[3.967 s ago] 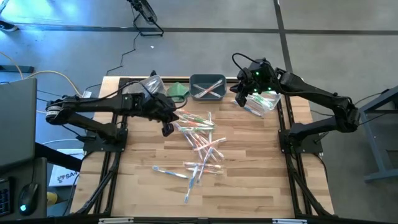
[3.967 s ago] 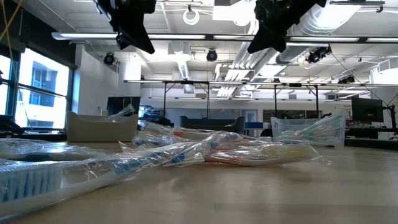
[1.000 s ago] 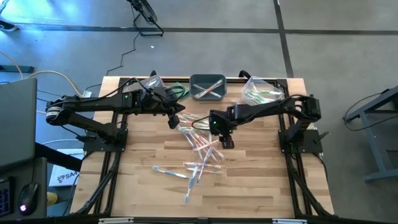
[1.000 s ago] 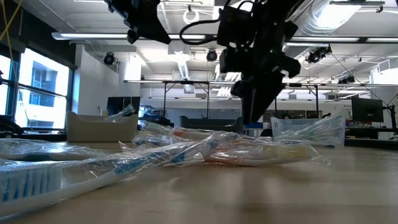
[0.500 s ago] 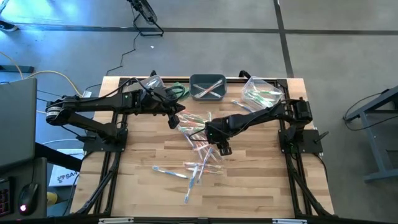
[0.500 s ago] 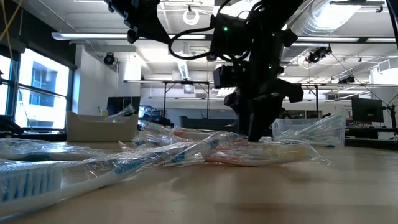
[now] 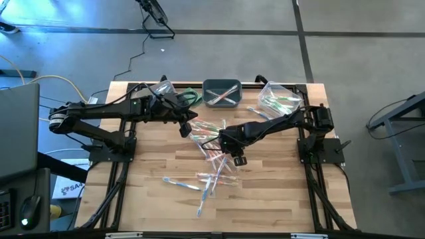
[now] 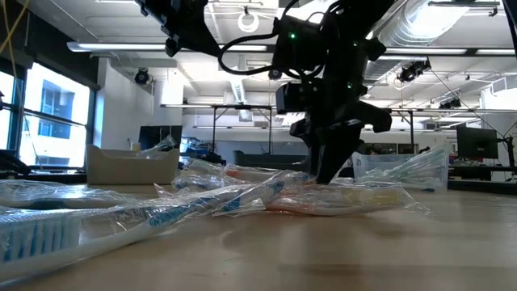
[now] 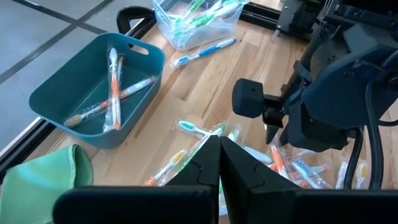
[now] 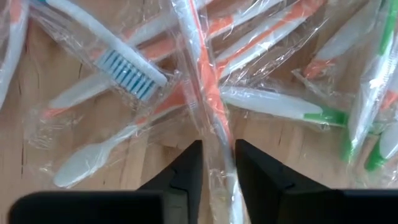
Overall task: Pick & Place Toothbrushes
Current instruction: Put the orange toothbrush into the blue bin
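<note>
The right hand (image 10: 214,163) stood low over the wrapped toothbrushes (image 7: 212,153) heaped mid-surface (image 7: 279,192), its fingers (image 10: 186,165) closing around an orange-striped brush (image 10: 202,81). The left hand (image 9: 219,149), pressed together, hovered left of the heap. Risk: crinkled, overlapping wrappers could slip free or drag neighbouring brushes up, missing the teal bin (image 7: 222,93) at the far edge.

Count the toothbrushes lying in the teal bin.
3, as far as the left wrist view shows: all orange-handled, crossing on the floor of the teal bin; two upright, one slanted.
</note>
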Robot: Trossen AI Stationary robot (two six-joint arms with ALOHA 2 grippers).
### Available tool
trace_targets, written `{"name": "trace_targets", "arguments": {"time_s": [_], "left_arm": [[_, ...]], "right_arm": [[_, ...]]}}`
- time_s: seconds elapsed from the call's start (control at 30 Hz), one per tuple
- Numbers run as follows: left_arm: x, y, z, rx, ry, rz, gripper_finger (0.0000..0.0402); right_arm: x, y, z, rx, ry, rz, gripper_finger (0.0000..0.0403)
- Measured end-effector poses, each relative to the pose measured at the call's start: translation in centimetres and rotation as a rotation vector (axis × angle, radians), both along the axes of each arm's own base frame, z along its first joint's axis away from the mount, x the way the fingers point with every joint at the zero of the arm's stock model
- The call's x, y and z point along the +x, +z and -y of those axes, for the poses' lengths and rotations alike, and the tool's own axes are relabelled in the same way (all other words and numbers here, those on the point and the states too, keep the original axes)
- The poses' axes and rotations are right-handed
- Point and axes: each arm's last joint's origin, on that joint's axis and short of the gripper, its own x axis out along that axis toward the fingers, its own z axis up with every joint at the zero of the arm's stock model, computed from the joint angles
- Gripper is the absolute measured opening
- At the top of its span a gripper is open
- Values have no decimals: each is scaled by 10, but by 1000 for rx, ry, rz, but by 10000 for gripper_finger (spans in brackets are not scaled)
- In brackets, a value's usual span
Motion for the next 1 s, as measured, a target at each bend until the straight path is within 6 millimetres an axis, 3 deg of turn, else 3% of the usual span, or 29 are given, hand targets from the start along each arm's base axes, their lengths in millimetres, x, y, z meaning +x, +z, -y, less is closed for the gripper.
{"name": "trace_targets", "arguments": {"time_s": [0.37, 0.7, 1.0], "left_arm": [[0, 0, 0, 0, 0, 0, 0], [0, 0, 0, -3, 1, 1, 0], [0, 0, 0, -3, 0, 1, 0]], "right_arm": [[0, 0, 0, 4, -2, 2, 14], [-5, -1, -1, 20, 9, -54, 8], [-13, 30, 3, -20, 30, 25, 7]]}}
